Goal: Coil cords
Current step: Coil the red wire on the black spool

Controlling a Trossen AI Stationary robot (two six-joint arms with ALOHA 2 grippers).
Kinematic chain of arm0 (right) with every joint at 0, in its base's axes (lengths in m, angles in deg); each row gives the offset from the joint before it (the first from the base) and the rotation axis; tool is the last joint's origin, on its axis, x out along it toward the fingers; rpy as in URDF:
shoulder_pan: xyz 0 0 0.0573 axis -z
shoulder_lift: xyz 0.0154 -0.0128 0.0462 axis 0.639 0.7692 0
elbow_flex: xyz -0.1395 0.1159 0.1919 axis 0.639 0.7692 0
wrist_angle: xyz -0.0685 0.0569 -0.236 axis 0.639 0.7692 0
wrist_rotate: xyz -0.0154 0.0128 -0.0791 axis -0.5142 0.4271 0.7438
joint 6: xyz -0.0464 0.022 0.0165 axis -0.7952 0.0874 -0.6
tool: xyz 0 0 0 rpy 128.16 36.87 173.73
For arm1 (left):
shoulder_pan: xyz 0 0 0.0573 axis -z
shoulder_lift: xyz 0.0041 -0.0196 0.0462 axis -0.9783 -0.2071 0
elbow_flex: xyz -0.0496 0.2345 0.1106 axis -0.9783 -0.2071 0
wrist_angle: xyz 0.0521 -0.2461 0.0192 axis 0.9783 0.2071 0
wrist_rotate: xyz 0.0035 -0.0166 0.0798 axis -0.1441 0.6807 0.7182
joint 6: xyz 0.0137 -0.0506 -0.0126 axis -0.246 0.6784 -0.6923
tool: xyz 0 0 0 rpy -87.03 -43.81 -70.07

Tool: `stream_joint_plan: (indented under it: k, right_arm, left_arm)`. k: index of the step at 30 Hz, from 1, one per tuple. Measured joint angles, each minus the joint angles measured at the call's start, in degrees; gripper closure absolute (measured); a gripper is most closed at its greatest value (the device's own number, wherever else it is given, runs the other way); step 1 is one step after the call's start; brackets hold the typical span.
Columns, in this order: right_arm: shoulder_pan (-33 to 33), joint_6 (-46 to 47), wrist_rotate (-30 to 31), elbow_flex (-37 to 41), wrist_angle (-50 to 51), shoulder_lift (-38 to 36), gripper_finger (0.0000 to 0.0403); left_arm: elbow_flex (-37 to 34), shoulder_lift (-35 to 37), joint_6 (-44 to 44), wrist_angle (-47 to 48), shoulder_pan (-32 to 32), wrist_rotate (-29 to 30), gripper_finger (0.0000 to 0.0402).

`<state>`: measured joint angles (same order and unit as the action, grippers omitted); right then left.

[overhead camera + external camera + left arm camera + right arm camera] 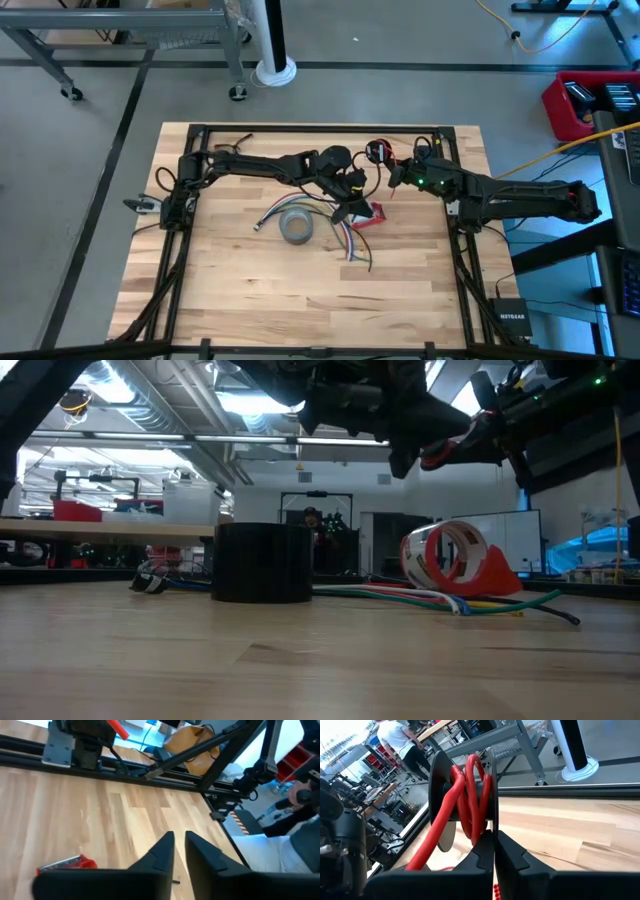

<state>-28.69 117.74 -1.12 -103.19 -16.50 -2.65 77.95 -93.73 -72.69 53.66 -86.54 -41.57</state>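
bare wood up front; tape roll point(296, 227) and loose cords point(352, 243) clutter the centre.

Overhead looks straight down; low view skims the table point(230, 270); wrist views sit close.

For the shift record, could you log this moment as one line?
right gripper: shut on spool of red cord, raised | left gripper: empty, nearly closed | tape roll: on table

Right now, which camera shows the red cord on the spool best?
The right wrist view: the red cord fills the frame, wound on a black spool at the right gripper. The high view shows a small red dot, the low view a glimpse, the left wrist view a short piece at its top edge.
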Motion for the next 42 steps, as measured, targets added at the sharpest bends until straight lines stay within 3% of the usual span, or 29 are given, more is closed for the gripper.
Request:
stream_joint_plan:
  k: [9, 11, 16, 19, 33, 42]
  right_arm:
    - [0.0, -0.02, 0.0, 0.0, -0.13, 0.0, 0.04]
    - [0.0, -0.02, 0.0, 0.0, -0.28, 0.0, 0.04]
    - [0.0, -0.02, 0.0, 0.0, -0.47, 0.0, 0.04]
    - [0.0, -0.04, 0.0, 0.0, -0.47, 0.0, 0.04]
    - [0.0, -0.07, 0.0, 0.02, -0.72, 0.0, 0.04]
    - [-0.11, -0.95, -0.15, 0.04, -6.0, 0.02, 0.04]
  left_arm:
    - [0.0, 0.0, -1.92, -2.36, 0.28, 0.94, 0.0279]
    - [0.0, 0.0, -1.72, -5.06, 0.08, 4.91, 0.0276]
    - [0.0, 0.0, 2.85, -10.48, 0.47, 21.26, 0.0279]
    - [0.0, 0.0, 3.17, -11.7, 1.05, 25.96, 0.0283]
    - [0.0, -0.02, 5.58, -16.56, 2.9, 26.66, 0.0284]
    - [0.0, -0.02, 5.77, -18.03, 3.25, 28.69, 0.0284]
